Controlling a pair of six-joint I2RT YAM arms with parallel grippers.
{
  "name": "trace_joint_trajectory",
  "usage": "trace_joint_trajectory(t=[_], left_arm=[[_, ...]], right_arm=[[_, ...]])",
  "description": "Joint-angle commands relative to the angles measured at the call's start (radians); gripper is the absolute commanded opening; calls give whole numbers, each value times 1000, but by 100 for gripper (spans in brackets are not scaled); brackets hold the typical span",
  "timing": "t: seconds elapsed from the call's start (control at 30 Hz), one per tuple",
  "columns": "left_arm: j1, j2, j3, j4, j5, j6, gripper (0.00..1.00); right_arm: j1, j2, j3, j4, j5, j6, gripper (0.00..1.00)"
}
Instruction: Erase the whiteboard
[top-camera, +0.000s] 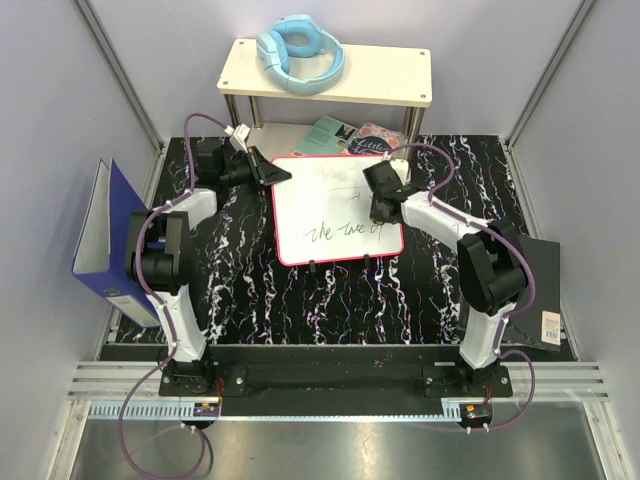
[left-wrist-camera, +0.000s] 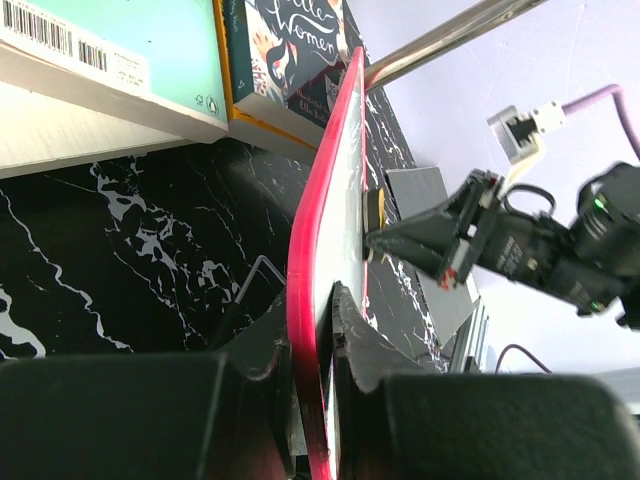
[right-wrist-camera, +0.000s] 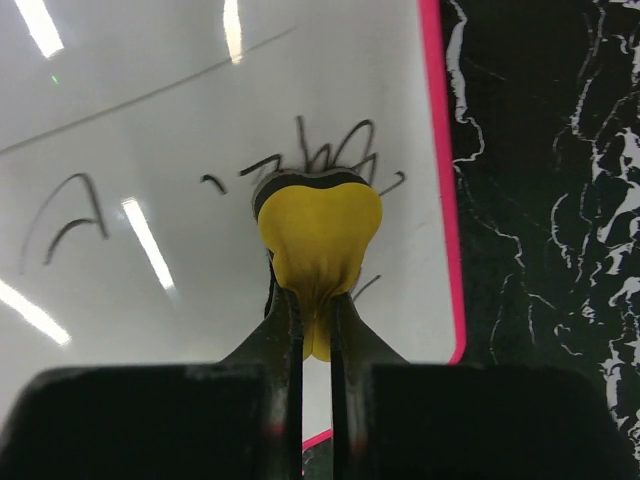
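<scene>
Whiteboard (top-camera: 335, 205) rim pinched in left claw (left-wrist-camera: 322, 318); right claw (right-wrist-camera: 316, 305) clamps yellow eraser (right-wrist-camera: 320, 225) near opposite edge.

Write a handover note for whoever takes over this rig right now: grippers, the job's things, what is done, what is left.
Left gripper: shut on the rim of the whiteboard at its far-left corner.
Right gripper: shut on a yellow eraser, held against the board's right side, over the scribbles.
Done: both grips are set.
Left: black writing remains across the board; wipe it off.
</scene>
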Motion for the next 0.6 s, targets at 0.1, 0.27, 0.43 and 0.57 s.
trace_joint_trajectory(t=[0.1, 0.27, 0.43, 0.57], left_arm=[[-25, 15, -30, -146, -38, 242, 0], [-25, 17, -29, -150, -37, 249, 0], [-36, 18, -30, -141, -21, 255, 0], [-59, 14, -16, -190, -33, 293, 0]], right_arm=[[-77, 11, -66, 18, 2, -59, 0], [-143, -12, -96, 71, -59, -54, 0], [-151, -24, -86, 143, -140, -125, 0], [-151, -30, -63, 196, -177, -160, 0]])
